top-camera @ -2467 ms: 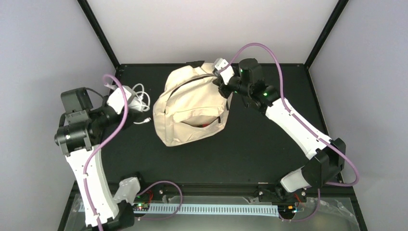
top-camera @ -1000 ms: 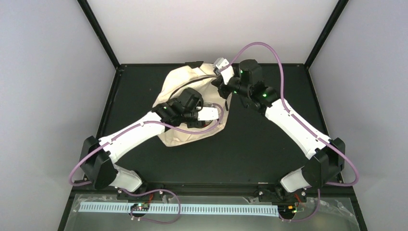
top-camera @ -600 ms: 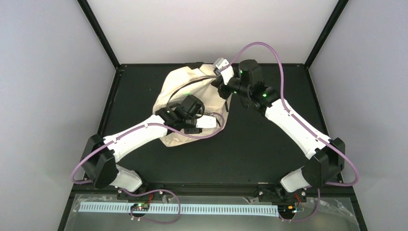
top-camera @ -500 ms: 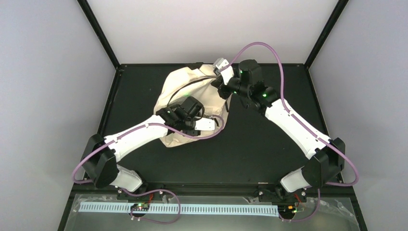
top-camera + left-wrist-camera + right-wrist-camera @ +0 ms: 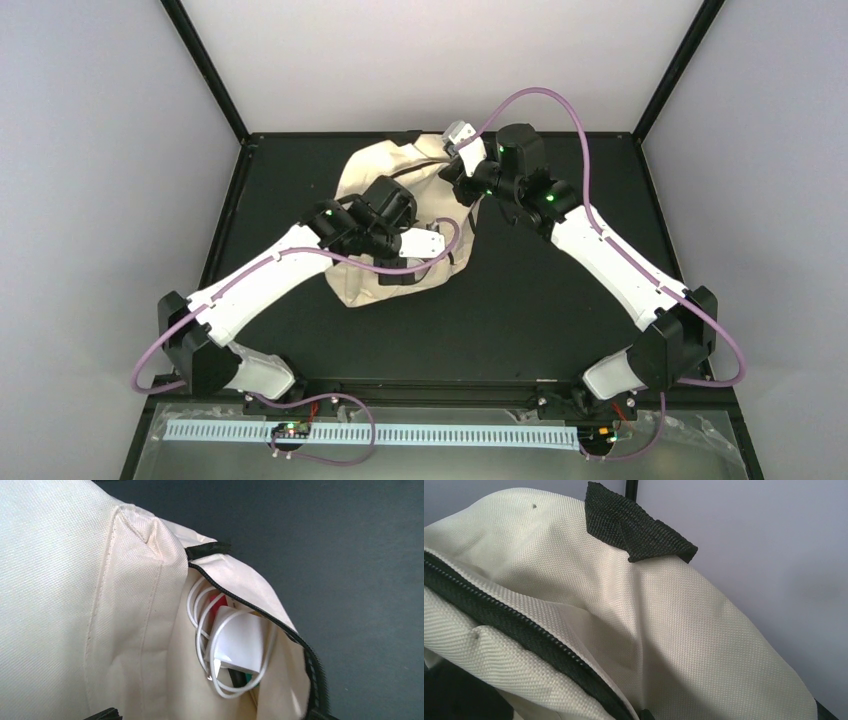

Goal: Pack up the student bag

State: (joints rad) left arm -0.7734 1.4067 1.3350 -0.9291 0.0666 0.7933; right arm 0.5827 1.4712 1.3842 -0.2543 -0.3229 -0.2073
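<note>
My right gripper (image 5: 462, 168) has its jaws pressed together on the bag's upper right edge. The fingertips are hidden from its own camera, where cloth fills the view. My left gripper (image 5: 428, 245) has its jaws spread and holds nothing. It hovers over the near right part of the bag, and its fingers barely show at the bottom edge of the wrist view.

The table (image 5: 540, 300) is black and matt. The bag (image 5: 362, 172) lies on its far middle part, between my two wrists. It is cream cloth and slumped, and my left forearm crosses its near left side.

The front pocket (image 5: 240, 582) gapes toward my left camera. A dark zip (image 5: 250, 606) runs along its rim, with the cream wall folded back beside it. In the right wrist view a second run of zip (image 5: 514, 625) slants across the cloth, and a black woven loop (image 5: 634, 527) stands up from the bag's far edge against the grey wall.

A white charger (image 5: 240, 640) sits inside the pocket, tilted and resting against the inner wall. Something red and something green show behind and under it, too hidden to name. Its white cable (image 5: 196, 612) is coiled around it in loose loops, all within the pocket mouth
</note>
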